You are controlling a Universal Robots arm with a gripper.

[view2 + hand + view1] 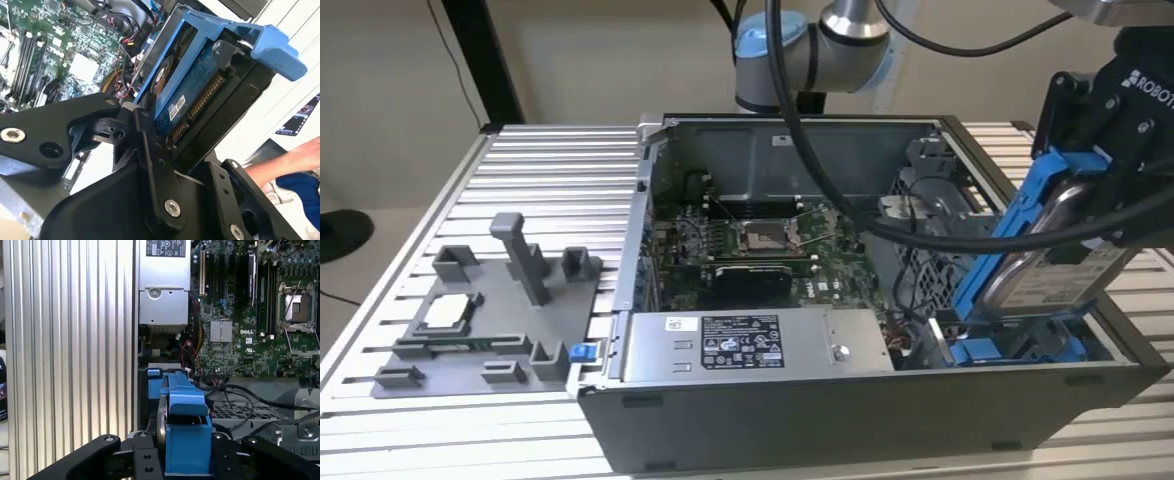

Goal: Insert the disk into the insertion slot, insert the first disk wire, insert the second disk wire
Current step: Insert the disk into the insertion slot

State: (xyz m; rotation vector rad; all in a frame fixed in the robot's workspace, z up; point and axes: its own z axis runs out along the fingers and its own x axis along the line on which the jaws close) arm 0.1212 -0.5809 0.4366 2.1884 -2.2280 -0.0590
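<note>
The gripper [1094, 222] has its jaws clamped on the disk [1041, 278], which is held on edge and tilted with the insertion slot [1003, 350] just beneath the jaws; seating it cleanly likely needs the frame squared to the slot's blue rails.

The arm [834, 30] is silver with pale blue caps [758, 42], trailing black cables [813, 150], and its black gripper [185, 120] carries silver screws [172, 208].
</note>
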